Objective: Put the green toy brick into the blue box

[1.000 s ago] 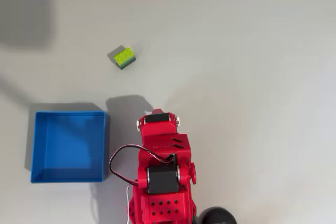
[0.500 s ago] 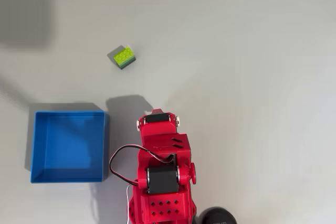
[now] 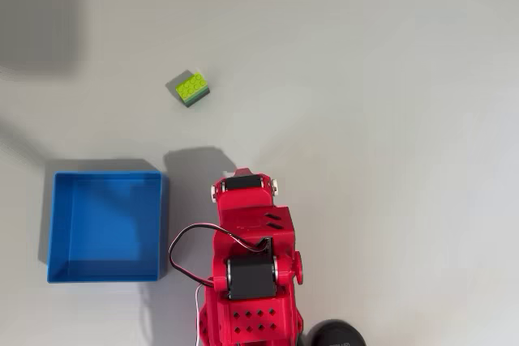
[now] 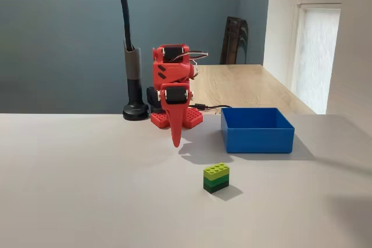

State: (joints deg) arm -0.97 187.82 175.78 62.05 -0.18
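A red arm (image 4: 172, 79) sits folded on a pale table (image 3: 389, 103), its claw (image 4: 175, 139) pointing down at a slant with the fingers pressed together and pinching nothing, the tip just above the surface in the fixed view. The brick (image 4: 216, 178) stands on the table in front of the claw and slightly to its right in that view, well apart from it. The box (image 4: 256, 129) rests to the claw's right; in the overhead view the box (image 3: 106, 226) lies left of the arm and the brick (image 3: 190, 89) beyond it.
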